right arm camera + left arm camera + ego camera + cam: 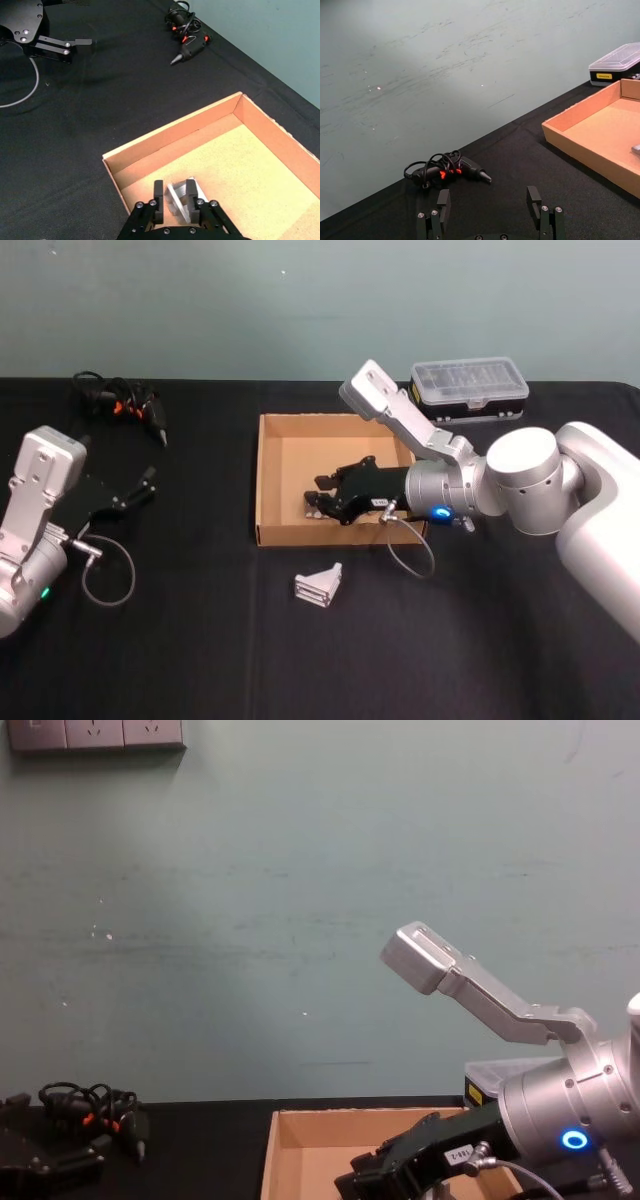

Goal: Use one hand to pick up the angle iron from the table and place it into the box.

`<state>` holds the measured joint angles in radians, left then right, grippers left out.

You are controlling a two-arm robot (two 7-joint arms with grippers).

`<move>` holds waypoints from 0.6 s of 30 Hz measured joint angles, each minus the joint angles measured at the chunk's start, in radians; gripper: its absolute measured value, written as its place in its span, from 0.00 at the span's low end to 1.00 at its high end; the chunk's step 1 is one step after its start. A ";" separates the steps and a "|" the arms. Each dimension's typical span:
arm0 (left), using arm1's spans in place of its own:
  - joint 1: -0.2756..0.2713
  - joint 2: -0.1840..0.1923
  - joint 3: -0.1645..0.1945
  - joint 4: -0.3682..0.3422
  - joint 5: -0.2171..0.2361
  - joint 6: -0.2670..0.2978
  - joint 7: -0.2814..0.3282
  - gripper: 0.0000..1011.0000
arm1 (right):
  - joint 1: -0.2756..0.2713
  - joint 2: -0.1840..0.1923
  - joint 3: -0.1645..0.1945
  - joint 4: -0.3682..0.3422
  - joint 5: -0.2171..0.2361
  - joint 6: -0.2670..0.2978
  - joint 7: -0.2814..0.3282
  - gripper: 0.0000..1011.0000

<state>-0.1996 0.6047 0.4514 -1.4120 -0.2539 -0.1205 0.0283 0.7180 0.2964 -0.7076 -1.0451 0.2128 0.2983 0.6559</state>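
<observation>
Looking through the right wrist view, I see the right gripper (174, 192) low inside the box (300, 455), at its near left part, with its black jointed fingers (158, 199) clenched on either side of the angle iron (175, 205). I can't quite tell whether the piece already rests on the cardboard floor. It is a small folded bracket of bright, smooth metal. I judge it stiff and dense for its size, and slippery on its flat faces, so pinching across one flange near the bend looks like the safest hold. A second angle iron (320, 587) lies on the matte black table (200, 620) just near of the box's front wall. The left gripper (140, 485) is parked far left, fingers spread and empty.
</observation>
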 joint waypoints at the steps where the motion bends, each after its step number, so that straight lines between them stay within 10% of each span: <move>1: 0.000 0.000 0.000 0.000 0.000 0.000 0.000 0.99 | -0.002 0.000 0.002 0.000 0.000 -0.001 -0.001 0.27; 18: 0.000 0.000 0.000 0.000 0.000 0.000 0.000 0.99 | -0.111 0.046 0.120 -0.159 0.008 -0.076 -0.127 0.81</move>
<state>-0.1995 0.6047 0.4514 -1.4120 -0.2539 -0.1205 0.0283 0.6072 0.3425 -0.5879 -1.2038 0.2205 0.2228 0.5294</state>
